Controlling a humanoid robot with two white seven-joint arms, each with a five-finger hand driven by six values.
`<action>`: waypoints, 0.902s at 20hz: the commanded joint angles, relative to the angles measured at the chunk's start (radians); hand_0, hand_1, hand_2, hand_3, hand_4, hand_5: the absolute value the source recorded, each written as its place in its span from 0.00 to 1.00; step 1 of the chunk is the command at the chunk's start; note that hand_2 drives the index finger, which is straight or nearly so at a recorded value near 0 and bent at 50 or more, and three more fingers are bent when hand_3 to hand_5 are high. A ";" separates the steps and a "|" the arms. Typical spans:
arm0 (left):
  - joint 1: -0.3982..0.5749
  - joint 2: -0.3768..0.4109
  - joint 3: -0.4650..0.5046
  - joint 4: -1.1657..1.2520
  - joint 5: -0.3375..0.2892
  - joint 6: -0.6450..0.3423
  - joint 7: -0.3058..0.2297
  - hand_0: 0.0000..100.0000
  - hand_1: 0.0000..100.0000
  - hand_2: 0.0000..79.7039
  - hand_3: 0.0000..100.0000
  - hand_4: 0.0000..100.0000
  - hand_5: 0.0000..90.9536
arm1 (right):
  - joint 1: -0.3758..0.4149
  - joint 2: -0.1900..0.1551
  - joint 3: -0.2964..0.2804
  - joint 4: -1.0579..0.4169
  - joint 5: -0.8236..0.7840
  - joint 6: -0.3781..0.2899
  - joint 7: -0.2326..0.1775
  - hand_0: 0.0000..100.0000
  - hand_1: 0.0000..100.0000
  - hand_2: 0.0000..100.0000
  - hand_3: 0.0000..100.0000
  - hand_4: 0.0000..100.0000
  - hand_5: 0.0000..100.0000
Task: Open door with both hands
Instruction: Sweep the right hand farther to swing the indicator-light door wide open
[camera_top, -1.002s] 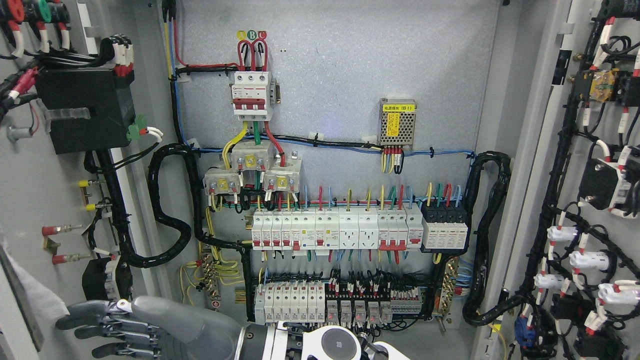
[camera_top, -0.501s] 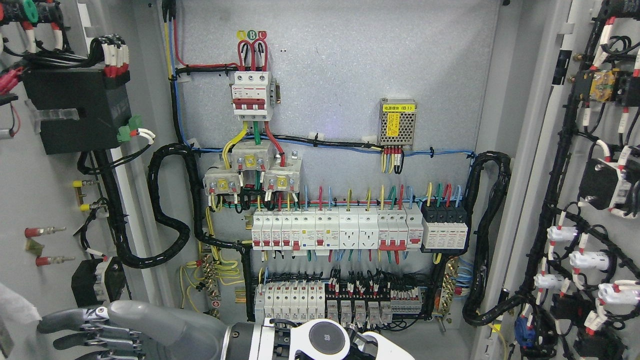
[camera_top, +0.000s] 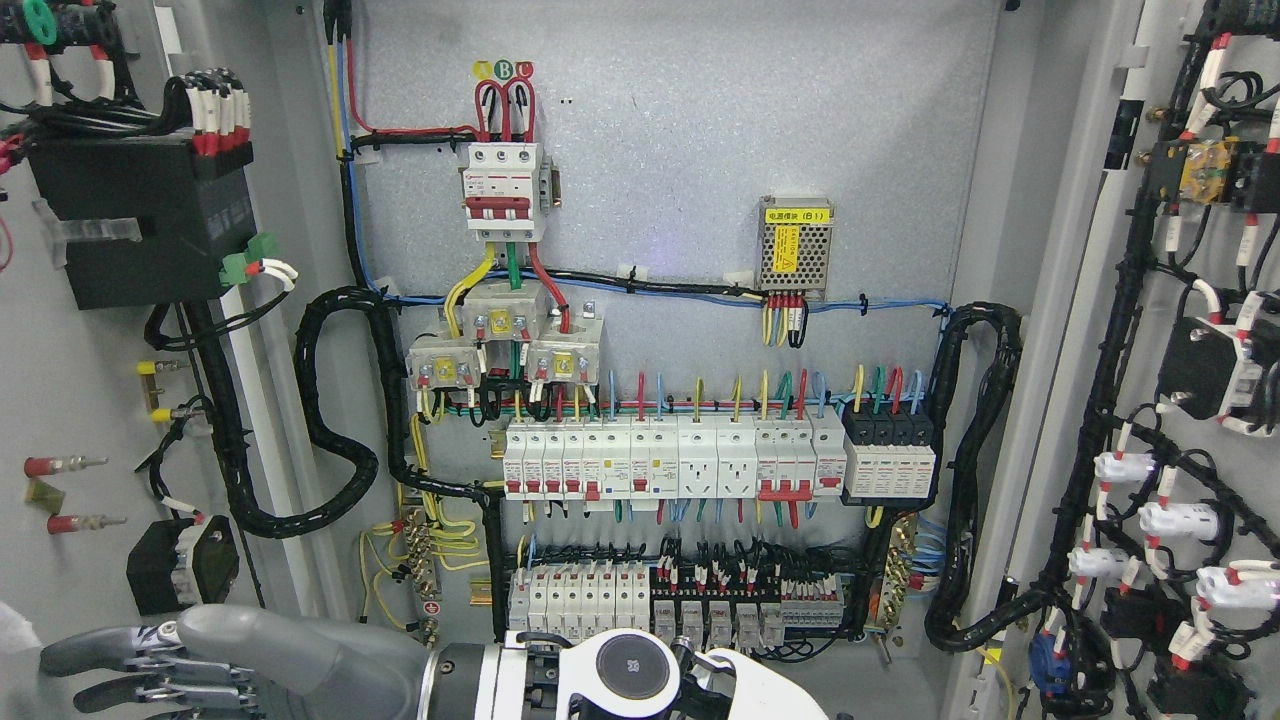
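Note:
The cabinet stands with both doors swung outward. Its left door (camera_top: 80, 370) fills the picture's left edge, inner face showing, with a black box (camera_top: 140, 220) and cable bundles mounted on it. The right door (camera_top: 1060, 300) stands at the right, lined with wired parts. One grey hand, the right hand (camera_top: 70, 675), reaches across the bottom to the left door's lower inner face, its fingers (camera_top: 110, 640) stretched out to the left and holding nothing. Its white forearm (camera_top: 640, 680) enters at the bottom edge around the middle and to the right of it. Whether the fingers touch the door is hidden.
Inside, the grey back panel (camera_top: 700, 150) carries a red-and-white main breaker (camera_top: 505, 190), a row of small breakers (camera_top: 670, 455), a lower terminal row (camera_top: 680, 610) and a small power supply (camera_top: 795, 245). Black corrugated conduit (camera_top: 335, 410) loops from the panel to the left door.
The left door has swung further left, its black box and fittings sliding toward the picture's edge. The hand and forearm have followed it leftward and slightly down.

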 joint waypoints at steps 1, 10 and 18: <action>-0.002 0.000 0.000 -0.003 0.000 0.000 0.001 0.30 0.00 0.03 0.03 0.04 0.00 | -0.028 0.000 0.080 0.030 -0.026 -0.003 -0.004 0.22 0.00 0.00 0.00 0.00 0.00; -0.008 0.000 0.000 -0.003 0.000 -0.002 0.001 0.30 0.00 0.03 0.03 0.04 0.00 | -0.098 0.000 0.138 0.036 -0.097 -0.029 -0.004 0.22 0.00 0.00 0.00 0.00 0.00; -0.008 0.000 0.000 -0.003 0.000 -0.002 0.001 0.30 0.00 0.03 0.03 0.04 0.00 | -0.132 0.000 0.159 0.054 -0.101 -0.049 -0.003 0.22 0.00 0.00 0.00 0.00 0.00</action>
